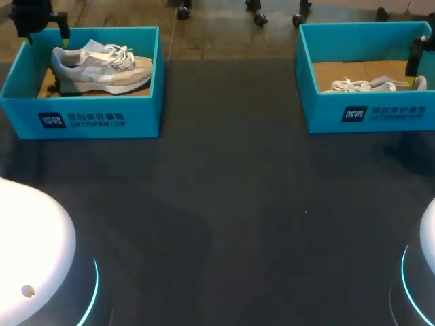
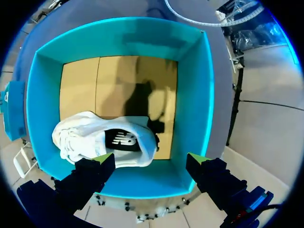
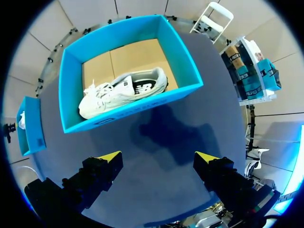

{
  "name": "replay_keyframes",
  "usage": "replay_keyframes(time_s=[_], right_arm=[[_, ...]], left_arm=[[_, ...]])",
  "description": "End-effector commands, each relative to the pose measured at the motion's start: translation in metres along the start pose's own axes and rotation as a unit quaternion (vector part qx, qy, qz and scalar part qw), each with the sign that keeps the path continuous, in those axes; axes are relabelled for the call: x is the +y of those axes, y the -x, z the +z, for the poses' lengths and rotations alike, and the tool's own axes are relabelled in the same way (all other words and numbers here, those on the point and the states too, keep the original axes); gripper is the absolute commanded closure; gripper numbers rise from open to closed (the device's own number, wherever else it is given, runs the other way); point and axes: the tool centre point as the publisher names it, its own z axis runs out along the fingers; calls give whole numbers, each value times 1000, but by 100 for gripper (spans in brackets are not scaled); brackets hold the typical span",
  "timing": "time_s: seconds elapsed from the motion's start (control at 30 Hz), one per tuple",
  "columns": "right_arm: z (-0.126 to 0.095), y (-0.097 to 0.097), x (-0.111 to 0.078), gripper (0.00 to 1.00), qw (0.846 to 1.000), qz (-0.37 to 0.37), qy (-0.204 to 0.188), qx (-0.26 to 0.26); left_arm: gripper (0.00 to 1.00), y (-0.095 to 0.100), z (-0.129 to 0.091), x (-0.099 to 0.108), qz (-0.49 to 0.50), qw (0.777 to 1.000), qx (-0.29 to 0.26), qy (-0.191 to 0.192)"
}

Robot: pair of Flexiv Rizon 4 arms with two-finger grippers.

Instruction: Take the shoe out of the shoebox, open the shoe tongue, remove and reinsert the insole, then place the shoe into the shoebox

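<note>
Two teal shoeboxes stand at the table's far side. The left shoebox holds a white and grey shoe standing on its sole. My left arm hangs over that box's far left corner. In the left wrist view my left gripper is open above the box wall, one fingertip over the shoe. The right shoebox holds another white shoe. My right gripper is open over bare table, short of that box and its shoe.
The dark table stretches between and in front of the two boxes. White rounded arm bases sit at the near left and near right corners. The right arm comes in at the right box's right end.
</note>
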Motion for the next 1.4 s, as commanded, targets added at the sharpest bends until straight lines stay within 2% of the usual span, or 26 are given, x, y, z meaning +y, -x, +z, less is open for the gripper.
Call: replay_keyframes(time_s=[0.03, 0.1, 0.23, 0.57, 0.7, 1.17, 1.23, 1.4], right_arm=[[0, 0, 0, 0, 1000, 1, 1, 0], [0, 0, 0, 0, 1000, 1, 1, 0], [0, 0, 0, 0, 1000, 1, 1, 0], [0, 0, 0, 0, 1000, 1, 1, 0], [0, 0, 0, 0, 1000, 1, 1, 0], [0, 0, 0, 0, 1000, 1, 1, 0], [0, 0, 0, 0, 1000, 1, 1, 0], [0, 0, 0, 0, 1000, 1, 1, 0]], left_arm=[[0, 7, 4, 4, 2, 1000, 5, 2], [0, 10, 12, 8, 0, 1000, 1, -13], [0, 12, 27, 14, -3, 1000, 4, -20], [0, 10, 48, 21, -5, 999, 2, -36], [0, 9, 56, 24, -7, 999, 2, -53], [0, 0, 80, 13, 6, 997, 12, -74], [6, 0, 86, 12, 6, 997, 12, -78], [5, 2, 97, 9, 10, 996, 6, -87]])
